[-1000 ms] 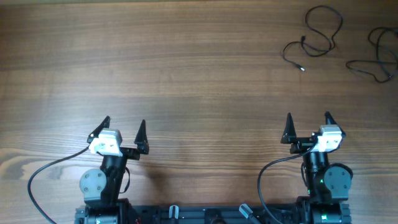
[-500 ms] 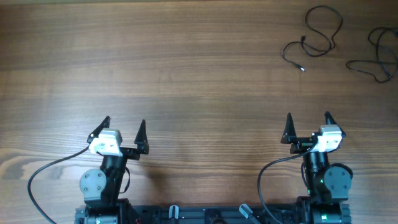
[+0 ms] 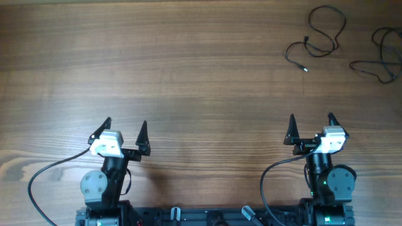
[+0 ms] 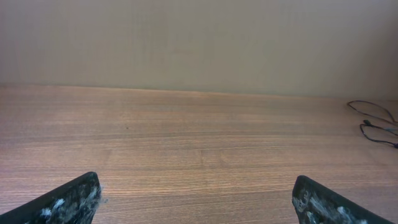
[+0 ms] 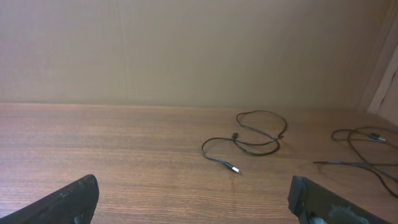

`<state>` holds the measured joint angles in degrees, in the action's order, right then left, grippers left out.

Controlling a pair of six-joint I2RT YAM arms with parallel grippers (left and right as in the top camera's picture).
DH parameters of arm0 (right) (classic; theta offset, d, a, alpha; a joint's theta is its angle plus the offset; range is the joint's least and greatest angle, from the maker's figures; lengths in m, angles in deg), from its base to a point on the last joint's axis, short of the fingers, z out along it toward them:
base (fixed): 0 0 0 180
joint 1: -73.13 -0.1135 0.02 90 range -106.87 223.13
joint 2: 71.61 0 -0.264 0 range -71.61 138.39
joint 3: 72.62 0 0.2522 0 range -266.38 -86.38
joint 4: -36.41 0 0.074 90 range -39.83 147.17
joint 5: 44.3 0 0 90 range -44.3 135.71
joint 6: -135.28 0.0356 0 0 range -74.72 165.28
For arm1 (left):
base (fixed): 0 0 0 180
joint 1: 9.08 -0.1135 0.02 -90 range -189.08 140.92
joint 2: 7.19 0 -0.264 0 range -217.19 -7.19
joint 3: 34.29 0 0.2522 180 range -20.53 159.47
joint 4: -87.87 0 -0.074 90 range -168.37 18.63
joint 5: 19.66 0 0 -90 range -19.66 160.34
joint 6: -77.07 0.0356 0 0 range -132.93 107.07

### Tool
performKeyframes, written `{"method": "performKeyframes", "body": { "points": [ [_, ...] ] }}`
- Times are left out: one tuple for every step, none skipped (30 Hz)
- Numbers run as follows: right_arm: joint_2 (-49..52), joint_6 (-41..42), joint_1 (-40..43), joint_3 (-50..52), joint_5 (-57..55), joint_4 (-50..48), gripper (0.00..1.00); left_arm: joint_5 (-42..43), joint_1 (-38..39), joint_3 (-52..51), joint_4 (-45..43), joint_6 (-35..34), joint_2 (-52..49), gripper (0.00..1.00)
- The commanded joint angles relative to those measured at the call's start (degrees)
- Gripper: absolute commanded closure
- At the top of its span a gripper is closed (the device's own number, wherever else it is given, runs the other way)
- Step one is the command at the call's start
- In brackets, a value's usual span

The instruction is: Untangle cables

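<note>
Two thin black cables lie apart at the table's far right. One cable [image 3: 320, 39] [image 5: 252, 138] forms loose loops and ends in a silvery plug [image 5: 233, 168]. The other cable [image 3: 383, 59] [image 5: 364, 152] runs off the right edge. Only the cable with the plug shows small at the far right of the left wrist view [image 4: 376, 121]. My left gripper [image 3: 125, 130] [image 4: 196, 199] stands open near the front left, empty. My right gripper [image 3: 311, 124] [image 5: 196, 196] stands open near the front right, well short of the cables, with nothing between its fingers.
The wooden table [image 3: 188, 75] stretches bare between the arms and the far edge. A plain beige wall [image 5: 186, 50] rises behind the table. Thick black arm cables [image 3: 44, 176] curl beside each arm base at the front edge.
</note>
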<state>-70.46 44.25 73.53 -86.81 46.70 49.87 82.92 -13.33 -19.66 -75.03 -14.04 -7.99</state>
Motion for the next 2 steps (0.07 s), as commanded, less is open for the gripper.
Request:
{"method": "performKeyframes", "body": {
  "points": [
    [-0.87,1.18,-0.22,0.13,-1.03,-0.11,0.00,0.87,-0.37,-0.52,-0.15,0.87,0.24,0.00],
    [-0.87,1.20,-0.22,0.13,-1.03,-0.11,0.00,0.87,-0.37,-0.52,-0.17,0.87,0.24,0.00]
  ]
}}
